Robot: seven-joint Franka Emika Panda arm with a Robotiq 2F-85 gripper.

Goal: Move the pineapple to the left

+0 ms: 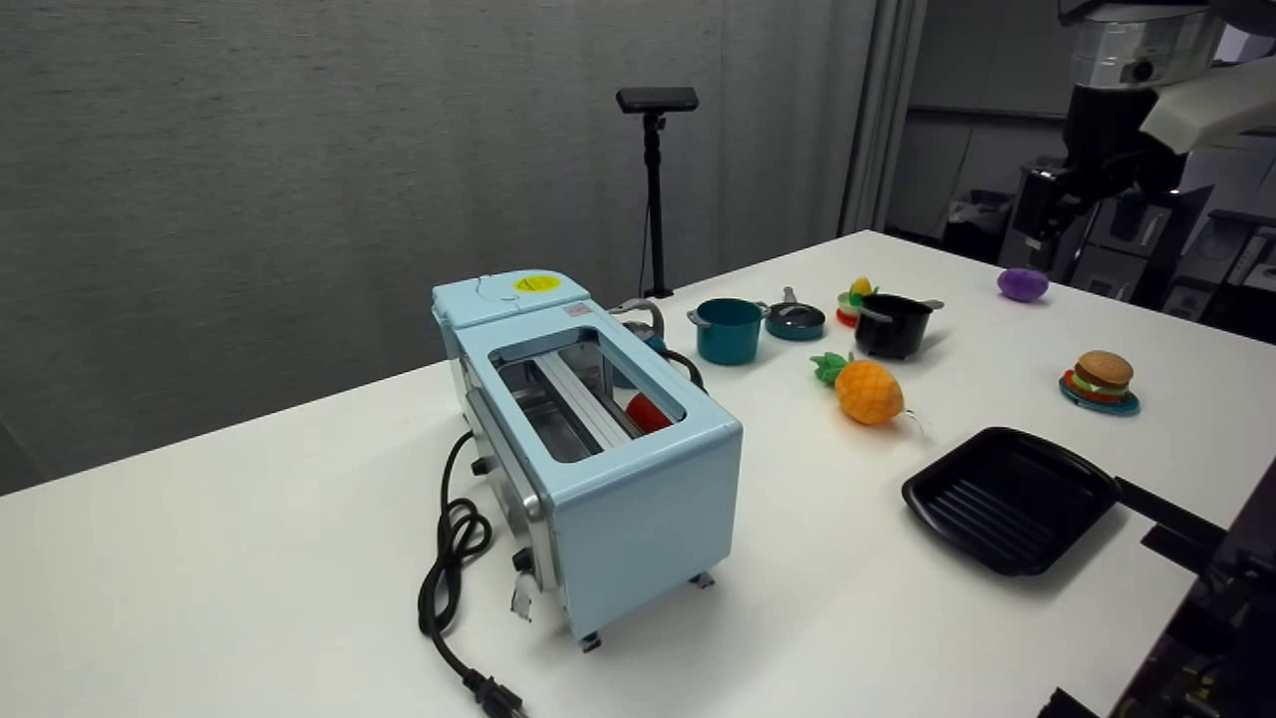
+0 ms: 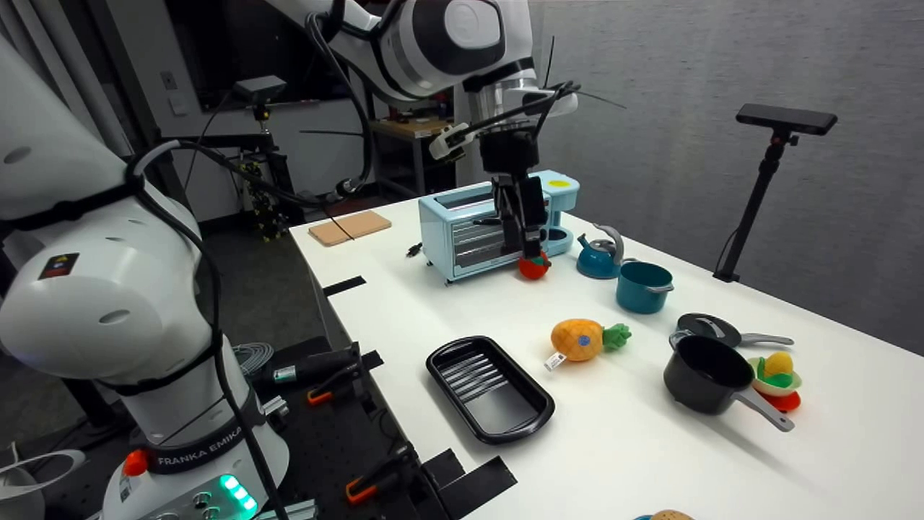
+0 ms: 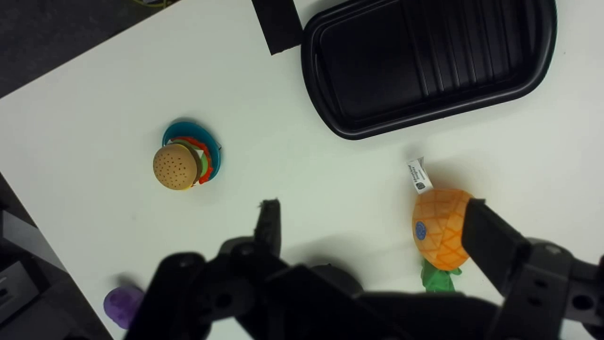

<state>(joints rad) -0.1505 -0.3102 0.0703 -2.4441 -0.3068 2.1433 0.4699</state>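
The pineapple, orange-yellow with a green leafy top and a white tag, lies on its side on the white table in both exterior views (image 1: 869, 392) (image 2: 576, 339). It also shows in the wrist view (image 3: 440, 226), right of centre, with its leaves partly hidden by the gripper. My gripper (image 3: 373, 203) is open with nothing between its fingers. In the wrist view its right finger overlaps the pineapple's right edge. In both exterior views the gripper (image 1: 1042, 224) (image 2: 533, 242) hangs well above the table, apart from the pineapple.
A black ridged pan (image 1: 1012, 499) lies near the pineapple. The light-blue toaster (image 1: 638, 519) stands farther along the table. A black pot (image 2: 707, 375), a teal pot (image 2: 642, 287), a burger toy (image 3: 174, 166) and a purple toy (image 3: 123, 306) also stand around it.
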